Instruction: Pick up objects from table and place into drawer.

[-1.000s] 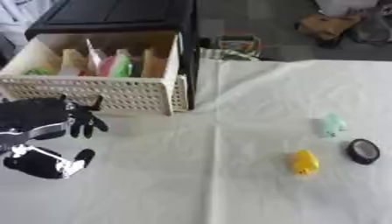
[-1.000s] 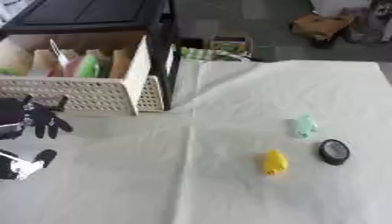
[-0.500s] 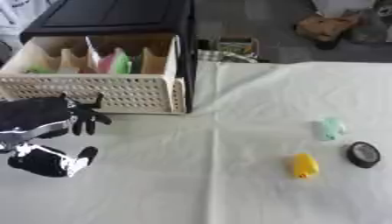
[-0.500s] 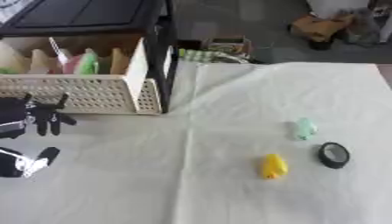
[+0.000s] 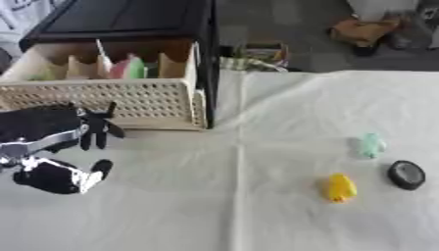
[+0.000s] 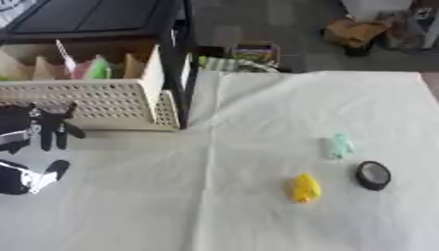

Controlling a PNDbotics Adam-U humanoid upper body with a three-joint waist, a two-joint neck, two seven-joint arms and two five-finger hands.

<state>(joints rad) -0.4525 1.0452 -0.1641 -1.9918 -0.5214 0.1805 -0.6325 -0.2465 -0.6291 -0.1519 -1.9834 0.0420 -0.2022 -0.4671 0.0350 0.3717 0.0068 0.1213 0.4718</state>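
My left hand (image 5: 50, 131) is black and hovers at the table's left side, just in front of the open drawer (image 5: 103, 100). Its fingers (image 5: 96, 133) are spread and its thumb (image 5: 61, 175) is lower down; nothing is in it. The drawer is a cream perforated box pulled out of a black cabinet (image 5: 129, 19). It has dividers, with pink and green things (image 5: 129, 67) inside. On the right of the white cloth lie a yellow object (image 5: 340, 188), a mint-green object (image 5: 370, 145) and a round black object (image 5: 406, 174). My right hand shows in no view.
Beyond the table's far edge there is clutter on the floor: a small box (image 5: 262, 51) and a brown item (image 5: 364, 30). The cloth (image 5: 257, 211) has a crease running down its middle.
The left hand stays in nearly the same spot before the drawer. The whole picture has shifted a little, so the camera moved. The three objects on the right lie as before.
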